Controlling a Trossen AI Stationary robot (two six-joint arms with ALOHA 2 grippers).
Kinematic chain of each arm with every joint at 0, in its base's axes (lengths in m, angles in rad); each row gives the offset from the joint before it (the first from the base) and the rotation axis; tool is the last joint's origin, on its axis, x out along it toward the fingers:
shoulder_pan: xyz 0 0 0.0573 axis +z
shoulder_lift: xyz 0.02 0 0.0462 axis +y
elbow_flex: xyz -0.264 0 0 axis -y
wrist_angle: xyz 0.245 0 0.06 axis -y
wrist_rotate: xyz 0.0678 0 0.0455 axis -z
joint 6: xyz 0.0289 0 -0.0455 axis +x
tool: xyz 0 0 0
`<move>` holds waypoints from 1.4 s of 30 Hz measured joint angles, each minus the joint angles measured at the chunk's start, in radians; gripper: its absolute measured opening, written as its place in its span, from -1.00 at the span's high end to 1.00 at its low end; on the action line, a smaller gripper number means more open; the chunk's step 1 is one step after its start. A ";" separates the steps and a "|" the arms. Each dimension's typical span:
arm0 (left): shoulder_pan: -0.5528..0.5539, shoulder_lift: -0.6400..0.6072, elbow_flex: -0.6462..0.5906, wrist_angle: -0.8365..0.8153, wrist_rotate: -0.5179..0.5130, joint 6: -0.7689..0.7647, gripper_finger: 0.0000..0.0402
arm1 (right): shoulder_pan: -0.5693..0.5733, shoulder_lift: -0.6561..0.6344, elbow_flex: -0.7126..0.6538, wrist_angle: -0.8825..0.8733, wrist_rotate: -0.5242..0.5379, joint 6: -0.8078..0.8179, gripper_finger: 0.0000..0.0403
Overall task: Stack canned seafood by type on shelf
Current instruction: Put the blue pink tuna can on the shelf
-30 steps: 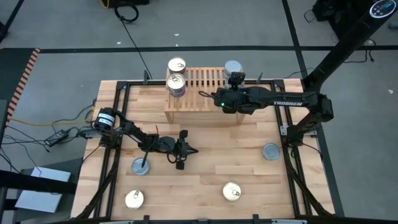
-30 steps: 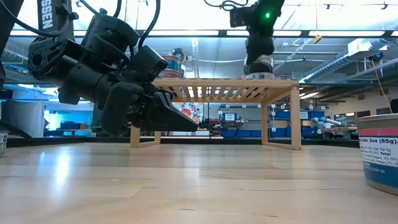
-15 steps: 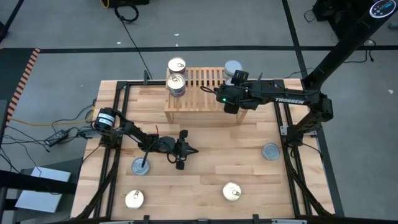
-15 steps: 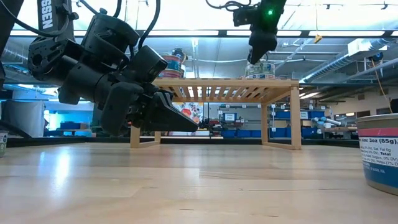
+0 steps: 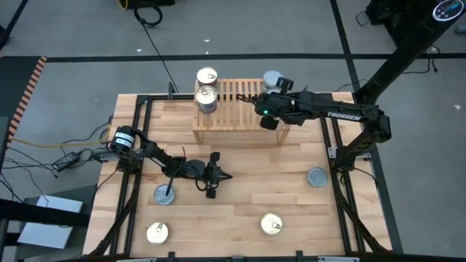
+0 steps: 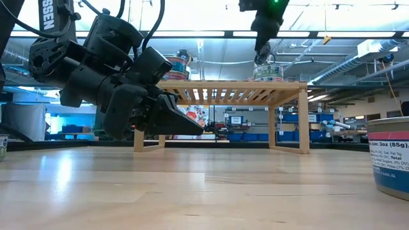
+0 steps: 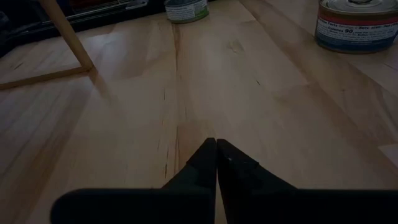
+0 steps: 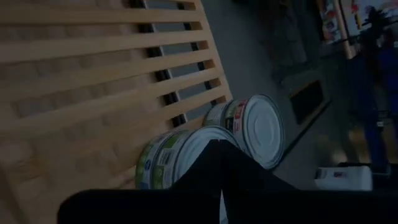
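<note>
The shelf [image 5: 237, 109] stands at the table's far edge, around 12 o'clock in the high view. Two gold-topped tins [image 5: 207, 93] sit at its left end, and two silver-topped tins sit at its right end. The right gripper [image 5: 256, 98] hovers over the slats just beside those silver tins, fingers together and holding nothing. The left gripper [image 5: 215, 175] rests low over the table near its middle, fingers pressed together too, empty.

Four tins wait on the table [image 5: 291, 189]: silver ones at 4 o'clock [image 5: 317, 177] and 8 o'clock [image 5: 164, 194], gold ones at 5 o'clock [image 5: 271, 224] and 7 o'clock [image 5: 157, 233].

These tins look rigid and fairly weighty for their size — smooth metal walls under paper labels, so likely a little slippery. The safest hold is probably across the side wall, fingers straddling the tin from above; the flat lids should stack steadily if centred.

Readable writing: "3oz (85g)" on the near tin [image 6: 390, 153] in the low view, "TROSSEN" along the right arm [image 5: 342, 115], and "90" on a tin [image 7: 356, 25] in the left wrist view — other label text is too small to read.
</note>
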 joint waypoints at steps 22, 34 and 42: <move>0.000 0.000 0.000 0.000 0.000 -0.004 0.92 | -0.417 0.004 0.084 0.161 -0.535 0.150 0.98; 0.000 0.000 0.000 0.000 0.000 -0.001 0.92 | -0.358 -0.036 0.047 0.085 -0.566 0.092 0.98; 0.000 0.000 0.000 -0.001 0.000 0.000 0.92 | -0.146 -0.136 0.047 -0.018 -0.491 0.142 0.98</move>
